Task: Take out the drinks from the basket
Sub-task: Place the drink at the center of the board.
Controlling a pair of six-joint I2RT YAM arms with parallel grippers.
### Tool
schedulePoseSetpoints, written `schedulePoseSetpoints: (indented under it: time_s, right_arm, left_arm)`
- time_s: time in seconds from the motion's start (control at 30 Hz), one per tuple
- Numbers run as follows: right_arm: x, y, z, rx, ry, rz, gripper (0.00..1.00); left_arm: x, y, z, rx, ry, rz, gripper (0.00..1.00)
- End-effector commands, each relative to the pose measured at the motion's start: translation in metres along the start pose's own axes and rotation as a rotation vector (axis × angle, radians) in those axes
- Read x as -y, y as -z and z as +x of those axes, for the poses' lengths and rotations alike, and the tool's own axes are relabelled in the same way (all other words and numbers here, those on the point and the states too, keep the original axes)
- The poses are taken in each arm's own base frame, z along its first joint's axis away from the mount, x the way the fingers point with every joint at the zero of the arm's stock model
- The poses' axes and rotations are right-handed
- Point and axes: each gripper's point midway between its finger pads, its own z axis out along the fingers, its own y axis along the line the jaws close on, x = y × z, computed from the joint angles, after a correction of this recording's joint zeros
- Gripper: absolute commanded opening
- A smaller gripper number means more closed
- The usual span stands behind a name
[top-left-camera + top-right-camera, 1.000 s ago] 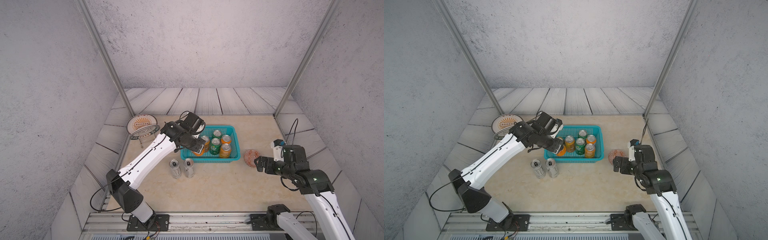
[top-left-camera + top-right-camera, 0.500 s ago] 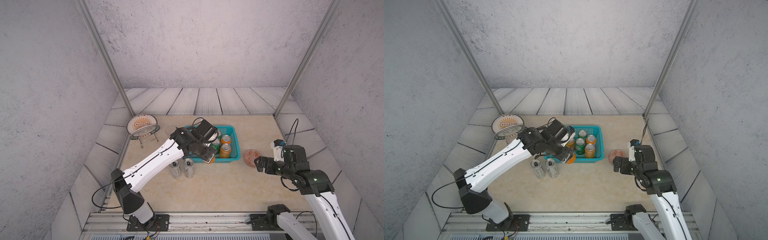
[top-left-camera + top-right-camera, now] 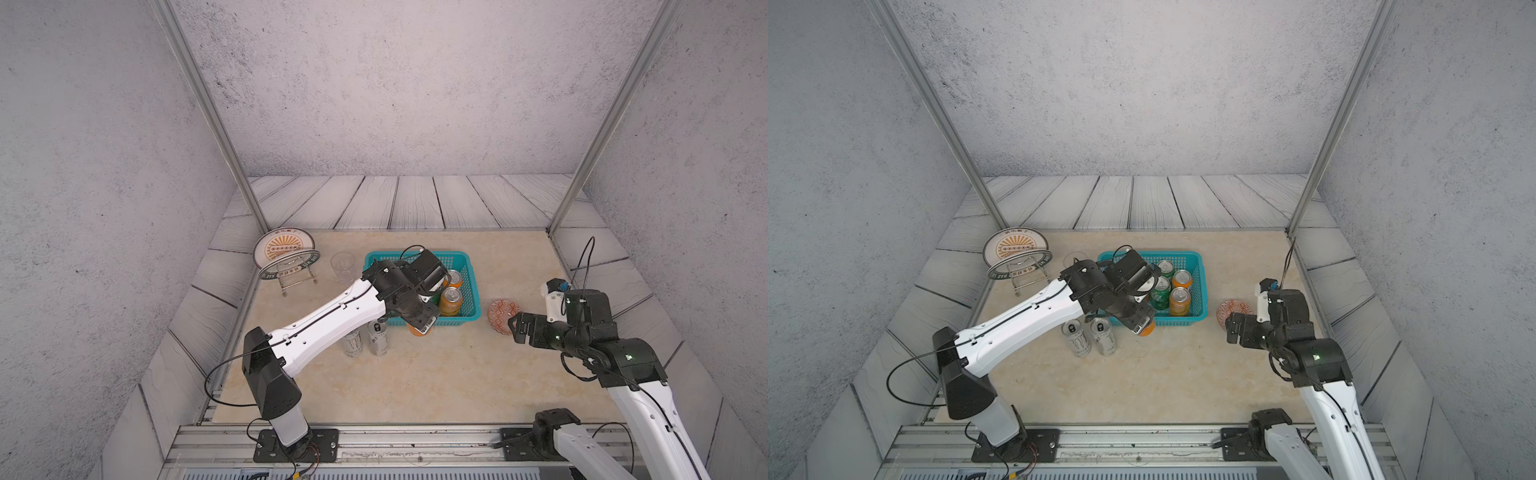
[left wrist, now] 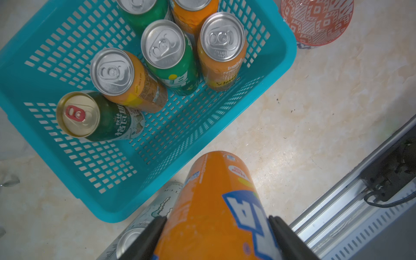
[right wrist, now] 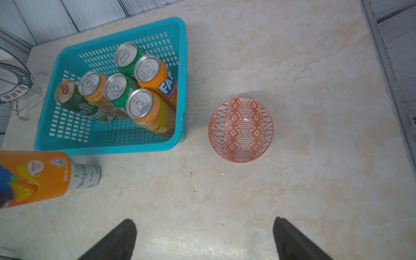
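The beige marbled tabletop (image 3: 415,386) is carrying the turquoise basket (image 3: 457,321) just behind the left pincer (image 3: 420,327). Two slim silver cans (image 3: 377,340) are standing just beside that pincer, and a clear cup (image 3: 343,266) and a plate rack (image 3: 297,279) are sitting beyond it. The patterned dish (image 3: 500,313) is lying right before the right pincer (image 3: 514,330).

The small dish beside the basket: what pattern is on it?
Orange-red diamonds and zigzags on white; the dish shows best in the right wrist view.

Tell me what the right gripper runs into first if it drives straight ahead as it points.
Most likely the patterned orange dish, just ahead of the open right gripper, though if it tilts downward the tabletop may come first.
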Motion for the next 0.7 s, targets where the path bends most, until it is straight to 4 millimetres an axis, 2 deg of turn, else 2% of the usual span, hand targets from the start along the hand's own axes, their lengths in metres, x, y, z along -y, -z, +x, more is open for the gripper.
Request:
schedulePoseSetpoints:
  time_s: [0.0,0.4,0.67]
  right_arm:
    - [0.001,0.002,-0.001,0.001,-0.002,0.009,0.99]
    - [0.002,0.0,0.0,-0.007,-0.003,0.009,0.99]
    - [0.002,-0.001,0.002,-0.012,-0.004,0.011,0.99]
  left_arm:
    - [0.001,0.0,-0.005,0.032,0.004,-0.008,0.62]
    - [-0.002,-0.031,0.016,-0.066,0.01,-0.039,0.62]
    - [-0.004,-0.045,0.021,-0.067,0.018,-0.053,0.62]
